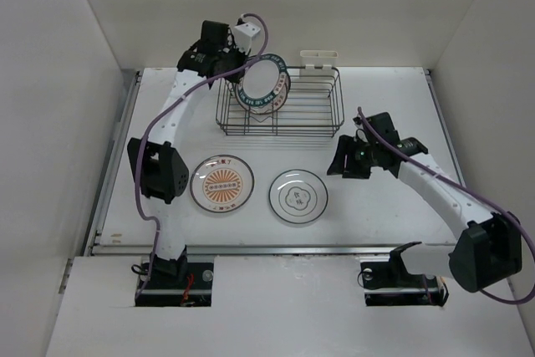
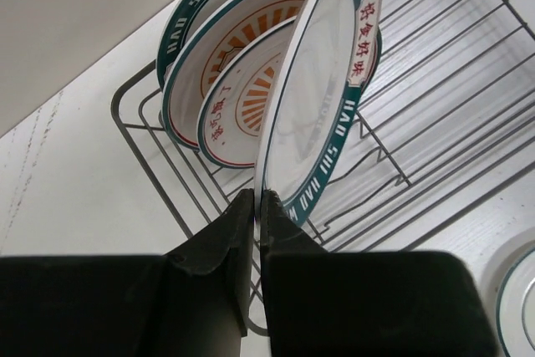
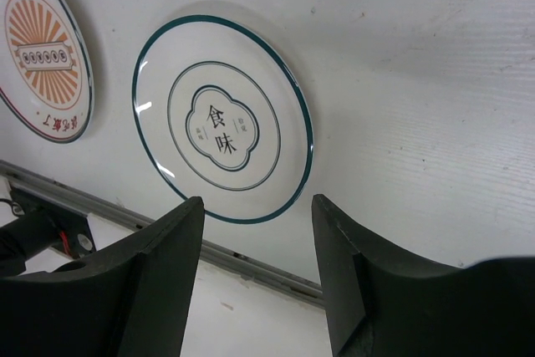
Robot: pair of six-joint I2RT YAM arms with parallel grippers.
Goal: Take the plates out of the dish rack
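Left gripper [image 2: 257,206] clamped the rim of the teal-banded plate [image 2: 322,98], upright just ahead of it in the dish rack [image 2: 435,123]. Right gripper [image 3: 257,202] hung with jaws apart, empty, the thin-rimmed plate [image 3: 221,119] flat beyond it.

The dish rack [image 1: 301,133] is set at the far middle of the table [image 1: 393,98]. The standing plates [image 1: 266,83] are kept on edge in its left end, and the outermost plate [image 2: 318,106] is pinched at the rim by the left gripper [image 2: 256,198]. In front of the rack, the left flat plate [image 1: 221,182] and the right flat plate [image 1: 298,196] are laid side by side, apart. The right gripper [image 1: 344,162] is held to their right.
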